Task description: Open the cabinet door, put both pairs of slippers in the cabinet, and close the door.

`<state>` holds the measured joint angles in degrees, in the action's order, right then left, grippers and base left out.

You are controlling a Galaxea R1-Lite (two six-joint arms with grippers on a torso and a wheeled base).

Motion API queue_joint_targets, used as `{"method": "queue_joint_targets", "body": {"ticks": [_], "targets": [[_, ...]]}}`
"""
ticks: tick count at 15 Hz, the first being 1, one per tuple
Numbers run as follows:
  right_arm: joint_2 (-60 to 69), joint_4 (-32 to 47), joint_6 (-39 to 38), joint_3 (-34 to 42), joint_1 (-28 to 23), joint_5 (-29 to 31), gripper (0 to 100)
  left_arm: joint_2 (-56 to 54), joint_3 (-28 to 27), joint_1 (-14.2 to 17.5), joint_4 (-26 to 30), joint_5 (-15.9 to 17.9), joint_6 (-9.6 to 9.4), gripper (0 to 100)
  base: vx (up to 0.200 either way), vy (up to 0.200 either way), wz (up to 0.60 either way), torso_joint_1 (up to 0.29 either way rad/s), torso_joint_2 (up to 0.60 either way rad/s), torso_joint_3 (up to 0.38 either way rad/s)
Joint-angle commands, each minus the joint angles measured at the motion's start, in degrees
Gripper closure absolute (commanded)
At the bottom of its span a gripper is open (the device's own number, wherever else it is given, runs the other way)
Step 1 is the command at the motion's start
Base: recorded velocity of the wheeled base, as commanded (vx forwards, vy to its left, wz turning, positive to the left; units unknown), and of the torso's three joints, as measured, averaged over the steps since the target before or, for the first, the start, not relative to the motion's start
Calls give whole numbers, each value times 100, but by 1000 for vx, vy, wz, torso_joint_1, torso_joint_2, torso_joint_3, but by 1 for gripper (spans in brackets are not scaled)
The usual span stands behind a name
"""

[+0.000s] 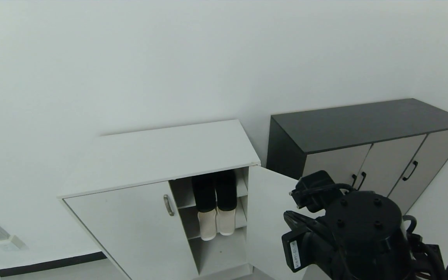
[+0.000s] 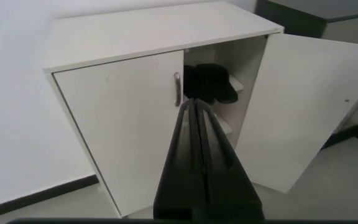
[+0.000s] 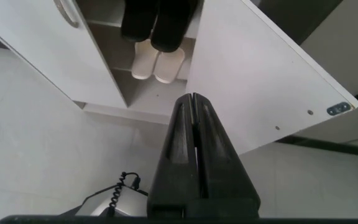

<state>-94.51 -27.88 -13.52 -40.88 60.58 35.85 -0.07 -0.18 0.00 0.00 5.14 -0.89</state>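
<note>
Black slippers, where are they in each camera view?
Head view: black slippers on the upper shelf, over the white slippers.
Left wrist view: on that shelf, beside the handle.
Right wrist view: directly above the white slippers.
Shared landmark: the closed door's handle.

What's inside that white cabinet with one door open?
A black pair of slippers on the upper shelf, a white pair on the shelf below. The closed door hides the other half.
</note>
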Motion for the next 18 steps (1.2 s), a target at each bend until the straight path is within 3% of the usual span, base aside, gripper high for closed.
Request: {"method": "queue_joint_targets", "body": {"ticks": [1, 7, 11, 15, 18], "targets": [[-41, 2, -2, 1, -2, 1, 100, 7, 1, 9, 0, -5, 1, 100, 0, 0, 0, 0, 0, 0], [-146, -244, 86, -17, -107, 9, 100, 7, 1, 9, 0, -5, 1, 100, -167, 0, 0, 2, 4, 0], [-401, -561, 218, -404, -977, -201, 100, 7, 1, 9, 0, -5, 1, 100, 0, 0, 0, 0, 0, 0], [-647, 204, 359, -1362, -1918, -1036, 100, 7, 1, 9, 0, -5, 1, 100, 0, 0, 0, 0, 0, 0], [-1236, 441, 359, -2223, -2595, -1195, 100, 7, 1, 0, 0, -5, 27, 100, 0, 0, 0, 0, 0, 0]]}}
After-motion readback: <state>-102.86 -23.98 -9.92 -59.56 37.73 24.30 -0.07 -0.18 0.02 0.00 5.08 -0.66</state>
